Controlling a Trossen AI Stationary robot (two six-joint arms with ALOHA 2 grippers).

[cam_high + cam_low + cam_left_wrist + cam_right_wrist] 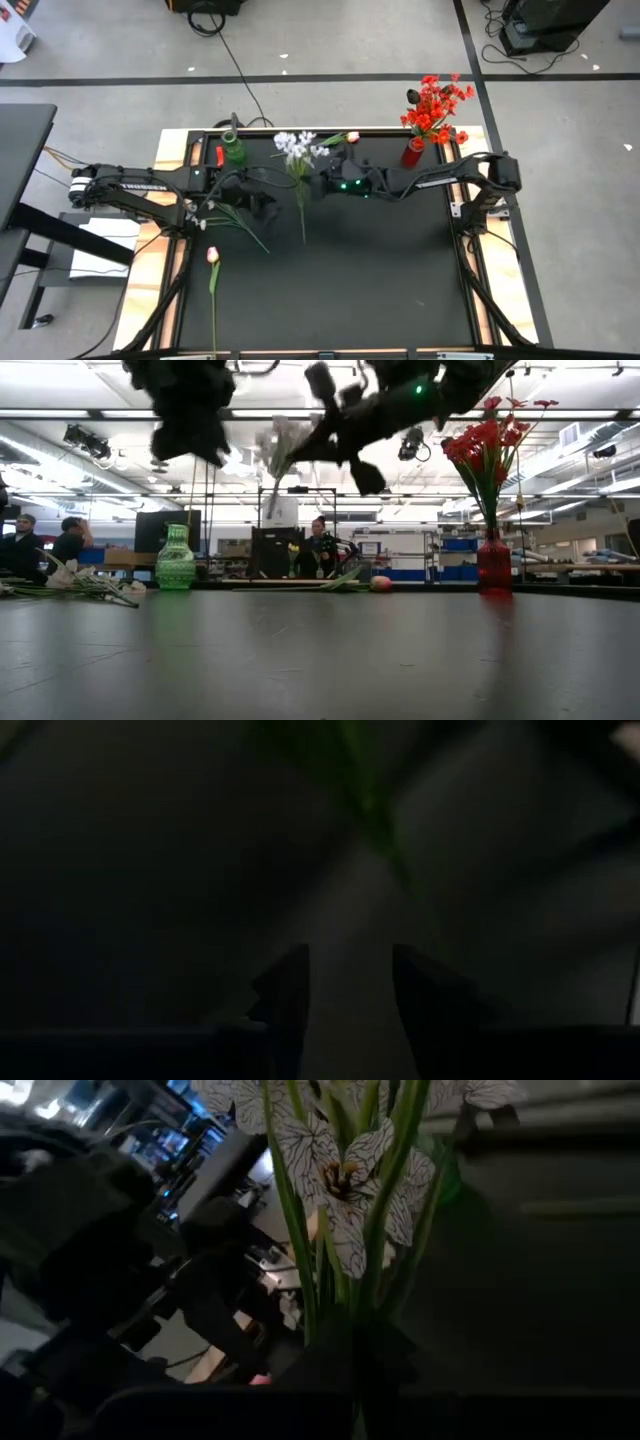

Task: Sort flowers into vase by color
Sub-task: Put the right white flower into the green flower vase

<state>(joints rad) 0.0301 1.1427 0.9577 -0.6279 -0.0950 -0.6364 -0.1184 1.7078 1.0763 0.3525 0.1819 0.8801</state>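
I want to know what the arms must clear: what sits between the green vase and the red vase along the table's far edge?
In the high view, between the green vase and the red vase hang the white flowers, and a pink bud lies on the mat.

Two glass vases are seen on the black table: one green bottle-shaped vase [233, 150] and one red vase [413, 155], in which a single bunch of red blooms [436, 105] is stood. One bunch of white veined blooms [299, 150] and two pink-white buds [212, 255] [352, 137] are counted, besides one stem lot with white blooms [232, 222]. Two dark arms are shown.
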